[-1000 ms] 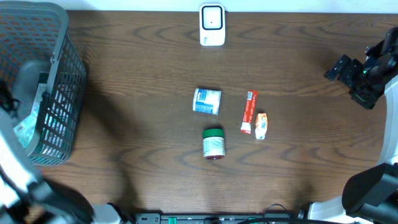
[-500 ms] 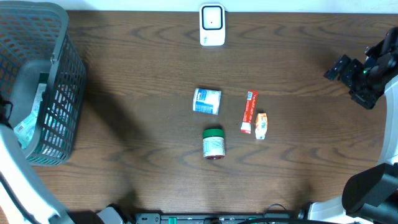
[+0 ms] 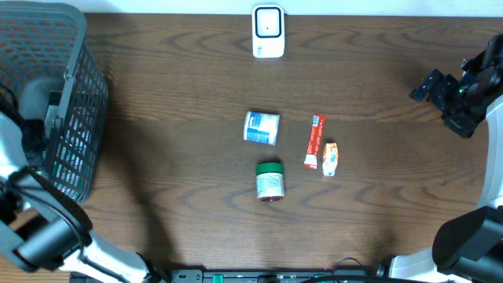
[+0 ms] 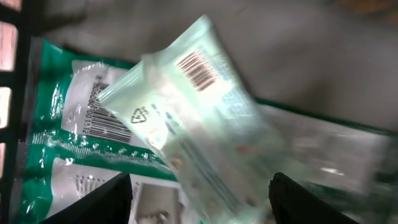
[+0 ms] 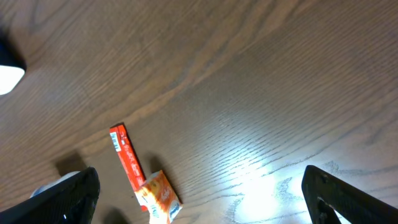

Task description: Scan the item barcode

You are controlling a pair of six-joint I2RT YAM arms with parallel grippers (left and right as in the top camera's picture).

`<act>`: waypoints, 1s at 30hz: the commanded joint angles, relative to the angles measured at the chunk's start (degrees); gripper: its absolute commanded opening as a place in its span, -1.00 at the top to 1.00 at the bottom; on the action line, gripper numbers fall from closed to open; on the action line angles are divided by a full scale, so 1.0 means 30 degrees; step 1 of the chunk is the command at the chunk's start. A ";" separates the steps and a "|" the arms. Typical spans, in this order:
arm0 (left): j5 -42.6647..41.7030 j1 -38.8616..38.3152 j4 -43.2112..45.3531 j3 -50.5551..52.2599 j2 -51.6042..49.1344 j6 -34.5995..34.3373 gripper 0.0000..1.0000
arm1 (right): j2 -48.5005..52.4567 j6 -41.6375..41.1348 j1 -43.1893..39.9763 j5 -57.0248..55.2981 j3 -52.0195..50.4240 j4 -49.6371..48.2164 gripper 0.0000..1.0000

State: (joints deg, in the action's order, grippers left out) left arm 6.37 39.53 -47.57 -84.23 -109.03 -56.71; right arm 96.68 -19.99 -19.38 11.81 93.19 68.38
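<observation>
Inside the basket (image 3: pixel 75 118), my left gripper (image 4: pixel 200 188) is open above a pile of packets. A pale green packet (image 4: pixel 199 118) with a barcode near its top lies blurred just beyond the spread fingers, on green-and-white packets (image 4: pixel 68 134). No finger touches it. The white scanner (image 3: pixel 268 31) stands at the table's far edge, in the middle. My right gripper (image 5: pixel 200 180) hangs open over the right side of the table, with nothing between its fingers.
At mid-table lie a blue-and-white can (image 3: pixel 262 127), a green-lidded jar (image 3: pixel 269 181), a red stick pack (image 3: pixel 314 141) and a small orange packet (image 3: pixel 330 158). The dark mesh basket fills the far left corner.
My left gripper has gone from shut to open inside the basket. The left arm has lowered into the basket. The right arm and the table items have not moved.
</observation>
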 commanded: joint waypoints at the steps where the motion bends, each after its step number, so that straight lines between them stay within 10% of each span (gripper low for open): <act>1: 0.0255 -0.0022 0.0175 -0.0036 -0.1056 0.0248 -0.44 | -0.0364 -0.0182 -0.0029 0.0022 0.0393 0.0066 -0.99; 12: 0.0233 -0.0029 0.0619 -0.0029 -0.2630 0.0255 -0.33 | -0.0364 -0.0182 -0.0029 0.0022 0.0393 0.0066 -0.99; 19: 0.0015 -0.0022 0.0153 -0.0036 -0.2623 0.0255 0.85 | -0.0364 -0.0182 -0.0029 0.0022 0.0393 0.0066 -0.99; 30: 0.0044 -0.0022 0.0175 -0.0036 -0.1231 0.0277 0.86 | -0.0364 -0.0182 -0.0029 0.0022 0.0393 0.0066 -0.98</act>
State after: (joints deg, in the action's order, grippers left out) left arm 6.81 39.64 -46.37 -85.17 -114.43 -56.69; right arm 96.68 -19.97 -19.38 11.81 93.19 68.38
